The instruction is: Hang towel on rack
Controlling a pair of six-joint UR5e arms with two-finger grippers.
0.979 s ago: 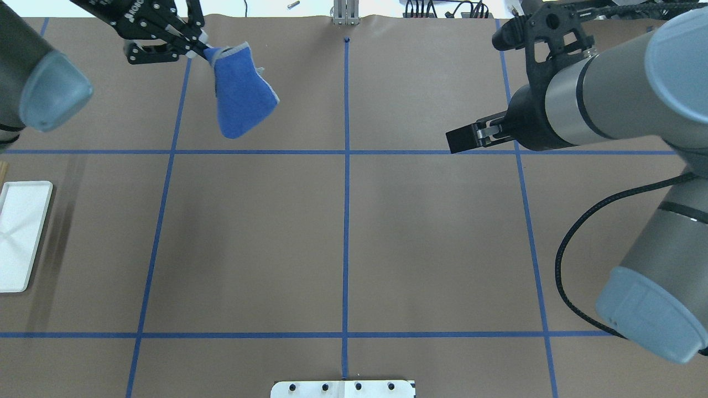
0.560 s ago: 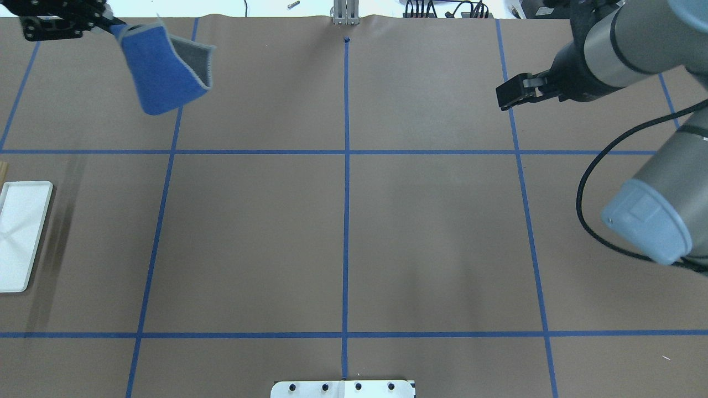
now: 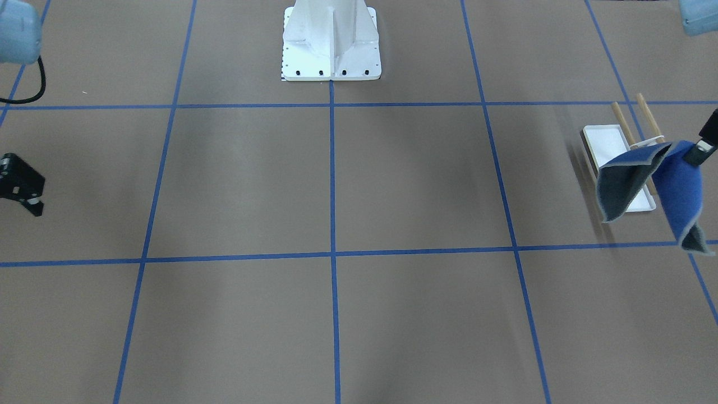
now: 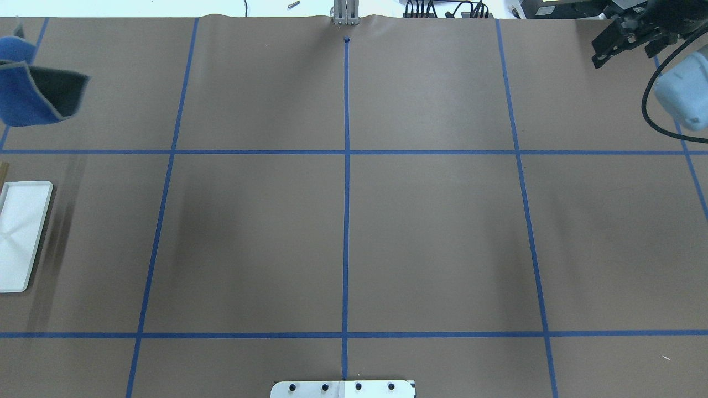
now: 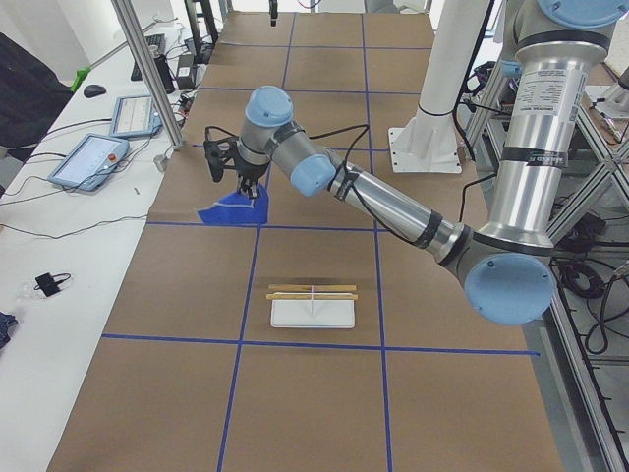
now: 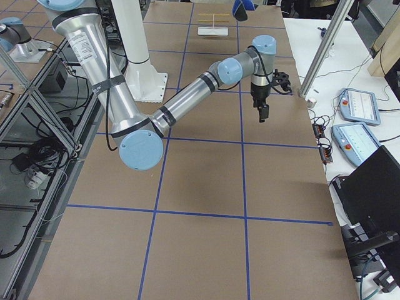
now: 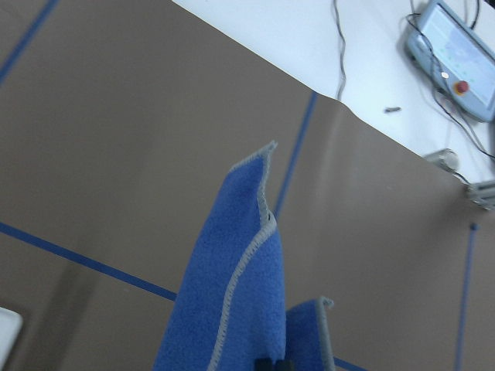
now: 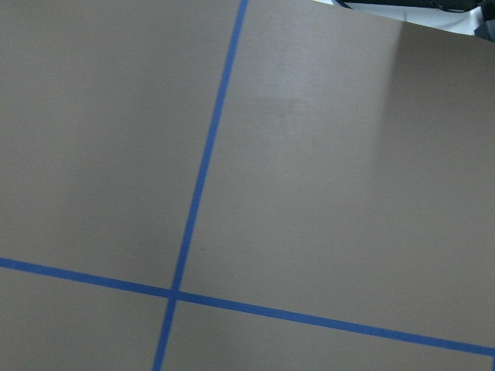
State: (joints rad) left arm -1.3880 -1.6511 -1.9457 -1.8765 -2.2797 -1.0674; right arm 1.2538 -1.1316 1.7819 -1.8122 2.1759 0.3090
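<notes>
The royal-blue towel [image 3: 681, 185] hangs folded from my left gripper [image 3: 702, 152], which is shut on its top corner. Its grey underside [image 3: 620, 188] faces outward. The towel hangs in front of the rack [image 3: 608, 146], hiding part of the white base; the two wooden rods [image 3: 622, 123] stick out behind it. In the overhead view the towel [image 4: 27, 97] is at the far left edge, beyond the rack base [image 4: 22, 237]. The left wrist view shows the towel [image 7: 240, 294] hanging below the fingertips. My right gripper [image 3: 25, 191] holds nothing; its jaws do not show clearly.
The white robot pedestal [image 3: 331, 39] stands at the table's near-robot edge. Blue tape lines [image 4: 347, 166] mark a grid on the brown table cover. Tablets and cables [image 5: 108, 147] lie on the white bench past the far edge.
My left gripper has carried the towel leftward, out past the overhead view's left edge, toward the rack. My right arm has pulled back to the far right corner.
</notes>
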